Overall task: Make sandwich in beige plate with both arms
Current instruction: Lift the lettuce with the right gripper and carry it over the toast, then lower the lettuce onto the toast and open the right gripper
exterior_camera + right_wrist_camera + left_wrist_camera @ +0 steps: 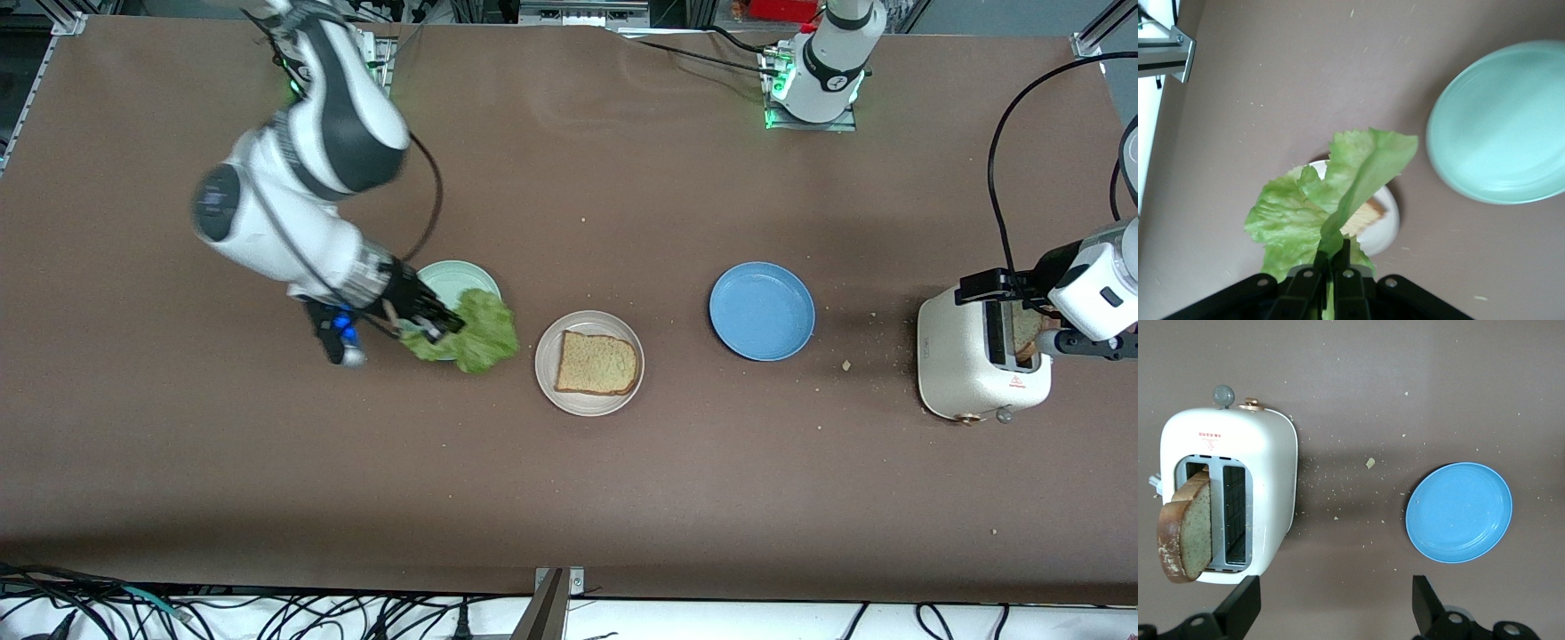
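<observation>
The right hand pinches a frilly green lettuce leaf over the round mint green plate (beside the bread-bearing beige plate); the left hand hangs open over the cream toaster.

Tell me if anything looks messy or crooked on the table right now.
Bread crumbs are scattered on the table between the toaster and the blue plate. The bread slice in the toaster leans out of its slot at a tilt.
</observation>
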### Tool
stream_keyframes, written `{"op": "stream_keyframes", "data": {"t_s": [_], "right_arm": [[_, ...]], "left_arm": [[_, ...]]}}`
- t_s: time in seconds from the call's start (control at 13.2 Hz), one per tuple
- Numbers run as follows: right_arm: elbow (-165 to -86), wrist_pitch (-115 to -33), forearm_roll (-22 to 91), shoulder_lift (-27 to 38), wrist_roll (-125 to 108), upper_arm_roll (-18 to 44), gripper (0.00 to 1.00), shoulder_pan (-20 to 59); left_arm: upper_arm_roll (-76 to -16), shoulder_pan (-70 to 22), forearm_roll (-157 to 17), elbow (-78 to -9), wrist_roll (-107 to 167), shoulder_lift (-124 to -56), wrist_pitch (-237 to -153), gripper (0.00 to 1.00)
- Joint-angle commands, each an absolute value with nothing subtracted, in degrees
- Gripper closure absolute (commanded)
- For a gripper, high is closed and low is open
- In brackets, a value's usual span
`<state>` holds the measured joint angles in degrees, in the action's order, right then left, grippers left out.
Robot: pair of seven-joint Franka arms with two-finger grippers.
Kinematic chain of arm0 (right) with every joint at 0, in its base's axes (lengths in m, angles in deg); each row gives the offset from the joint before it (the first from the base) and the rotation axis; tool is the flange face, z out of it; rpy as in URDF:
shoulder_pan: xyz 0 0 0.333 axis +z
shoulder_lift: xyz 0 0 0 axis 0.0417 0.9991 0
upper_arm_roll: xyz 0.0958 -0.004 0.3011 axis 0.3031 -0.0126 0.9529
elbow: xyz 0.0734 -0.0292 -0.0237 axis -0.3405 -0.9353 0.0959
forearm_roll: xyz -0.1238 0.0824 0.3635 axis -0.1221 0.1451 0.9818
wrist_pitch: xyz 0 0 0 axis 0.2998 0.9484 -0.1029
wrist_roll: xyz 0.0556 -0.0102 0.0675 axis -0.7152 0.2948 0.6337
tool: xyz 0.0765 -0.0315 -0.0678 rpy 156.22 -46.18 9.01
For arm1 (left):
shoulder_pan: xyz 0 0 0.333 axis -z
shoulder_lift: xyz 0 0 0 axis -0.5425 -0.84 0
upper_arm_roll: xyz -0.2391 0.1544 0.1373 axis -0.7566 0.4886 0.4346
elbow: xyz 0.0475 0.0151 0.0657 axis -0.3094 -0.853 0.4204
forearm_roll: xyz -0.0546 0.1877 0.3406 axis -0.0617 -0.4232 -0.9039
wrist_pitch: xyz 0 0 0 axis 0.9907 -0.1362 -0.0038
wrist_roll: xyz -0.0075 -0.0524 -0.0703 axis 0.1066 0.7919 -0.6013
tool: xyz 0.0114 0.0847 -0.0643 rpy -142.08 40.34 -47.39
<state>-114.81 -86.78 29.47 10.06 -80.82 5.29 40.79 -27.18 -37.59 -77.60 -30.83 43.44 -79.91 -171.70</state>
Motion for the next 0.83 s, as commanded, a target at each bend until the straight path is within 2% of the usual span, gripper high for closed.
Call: {"op": "stream_keyframes", "data": {"t_s": [0.0,0.23,0.45,0.61,0.76], "right_arm": [[-104.51,-95.33,30.21,22.12,-93.53,4.63,1.0,44.65],[-102.56,-106.33,30.12,28.29,-103.75,5.24,1.0,48.52],[-102.65,-111.34,30.12,31.2,-105.79,7.88,1.0,49.05],[-102.65,-117.93,30.12,34.27,-107.81,8.23,1.0,50.99],[-103.0,-118.92,29.95,35.42,-107.91,8.85,1.0,51.52]], "left_arm": [[-27.74,-37.87,-79.55,-31.64,42.84,-78.74,-171.17,0.0],[-27.74,-37.87,-79.46,-31.64,42.84,-78.74,-171.17,0.0],[-27.74,-37.87,-79.55,-31.64,42.84,-78.74,-171.17,0.0],[-27.74,-37.87,-79.55,-31.64,42.84,-78.74,-171.17,0.0],[-27.74,-37.87,-79.46,-31.64,42.84,-78.74,-171.17,0.0]]}}
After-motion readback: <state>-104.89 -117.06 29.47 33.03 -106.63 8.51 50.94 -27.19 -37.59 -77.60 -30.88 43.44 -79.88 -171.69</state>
